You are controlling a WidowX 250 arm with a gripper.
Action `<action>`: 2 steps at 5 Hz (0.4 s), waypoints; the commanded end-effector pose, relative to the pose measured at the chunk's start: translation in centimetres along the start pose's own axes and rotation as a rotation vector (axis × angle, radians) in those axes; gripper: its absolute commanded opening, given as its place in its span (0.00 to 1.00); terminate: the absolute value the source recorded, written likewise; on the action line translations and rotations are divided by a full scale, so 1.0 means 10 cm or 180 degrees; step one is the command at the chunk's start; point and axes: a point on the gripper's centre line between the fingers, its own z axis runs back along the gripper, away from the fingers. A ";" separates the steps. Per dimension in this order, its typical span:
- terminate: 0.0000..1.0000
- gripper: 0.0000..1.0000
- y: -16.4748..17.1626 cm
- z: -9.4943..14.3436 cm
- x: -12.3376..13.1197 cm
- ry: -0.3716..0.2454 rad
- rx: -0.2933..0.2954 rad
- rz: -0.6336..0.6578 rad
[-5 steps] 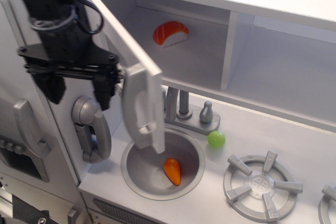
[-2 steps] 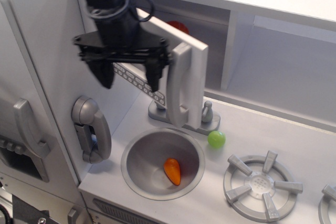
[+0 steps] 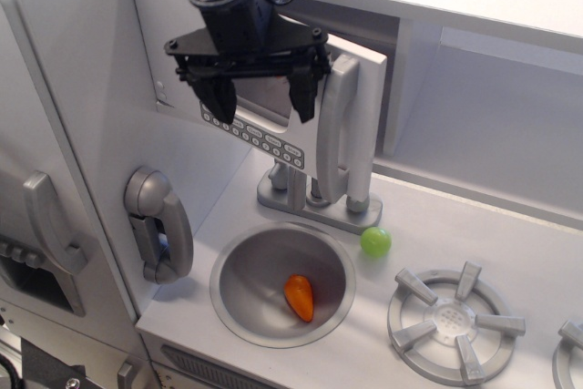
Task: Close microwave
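Where the toy kitchen's tall left panel (image 3: 73, 88) filled the left of the scene, a grey door handle (image 3: 50, 220) was seen at its near-left edge, and a grey toy phone handset (image 3: 162, 223) was mounted on the panel's right-facing side. Right of the handset, a round metal sink (image 3: 239, 302) was set into the countertop (image 3: 437, 225), and an orange toy carrot (image 3: 300, 297) lay in its bowl. Above the sink, the microwave (image 3: 273, 97) was located at the upper centre of the unit. Its door was swung most of the way toward the opening, with a gap left visible at the right edge. A button strip (image 3: 255, 135) ran along the lower edge of the door, and a tall vertical grey handle (image 3: 338, 129) was fixed at its right end. The black gripper (image 3: 259, 96) was positioned against the front of the door, its two fingers (image 3: 303, 96) spread apart over the window with nothing pinched between them. Behind the door's lower edge, the grey faucet base (image 3: 314, 207) was partly hidden. Right of the sink, a green ball (image 3: 375, 241) rested on the countertop, and a grey stove burner (image 3: 448, 323) was set nearer and further right.
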 end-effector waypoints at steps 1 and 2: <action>0.00 1.00 -0.06 0.15 0.30 -0.0584 -0.0146 0.0083; 0.00 1.00 -0.07 0.19 0.38 -0.0978 -0.0237 0.0128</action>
